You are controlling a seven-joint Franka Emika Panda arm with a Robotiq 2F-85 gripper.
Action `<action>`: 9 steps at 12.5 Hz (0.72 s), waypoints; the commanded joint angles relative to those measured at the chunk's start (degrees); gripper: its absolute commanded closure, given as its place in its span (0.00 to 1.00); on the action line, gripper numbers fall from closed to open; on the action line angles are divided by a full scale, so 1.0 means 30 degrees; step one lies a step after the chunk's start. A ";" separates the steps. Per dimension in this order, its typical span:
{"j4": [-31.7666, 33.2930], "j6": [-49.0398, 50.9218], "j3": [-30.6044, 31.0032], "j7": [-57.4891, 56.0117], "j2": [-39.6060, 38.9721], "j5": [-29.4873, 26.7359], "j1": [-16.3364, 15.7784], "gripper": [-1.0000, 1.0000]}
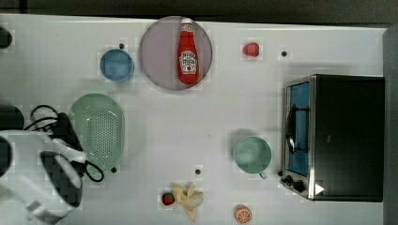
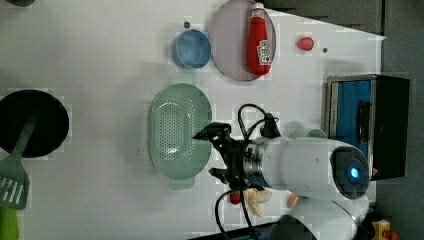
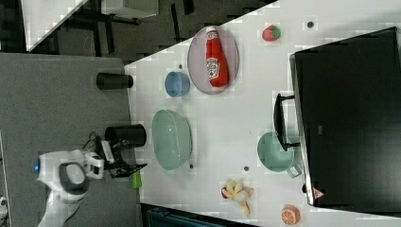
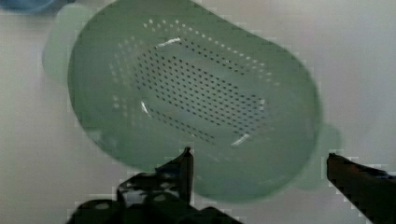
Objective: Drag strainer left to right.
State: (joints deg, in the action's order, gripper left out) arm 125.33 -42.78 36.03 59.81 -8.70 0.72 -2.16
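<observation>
My hand (image 2: 214,152) is spread wide and holds nothing, poised at the pale sage-green perforated plastic strainer (image 2: 180,131), just off its rim on the left view's right. The strainer lies on the white surface (image 1: 187,131) at the top view's left, long axis running near to far. I seem to be above the rim, not touching it.

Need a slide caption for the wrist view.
Open tool poised over the rim of the pale green strainer, not gripping it.
</observation>
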 commanded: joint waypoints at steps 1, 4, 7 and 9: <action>0.1342 -0.2486 0.0041 0.5072 -0.1354 0.0531 0.0325 0.00; 0.1386 -0.4360 -0.0064 0.6913 -0.3657 0.1959 0.0295 0.00; 0.1338 -0.5775 -0.0847 0.8150 -0.5383 0.3496 0.0037 0.00; 0.1326 -0.6648 -0.1739 0.8151 -0.6236 0.4218 -0.0358 0.00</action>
State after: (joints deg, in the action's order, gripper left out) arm 129.48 -61.72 31.42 80.57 -28.65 13.07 -3.23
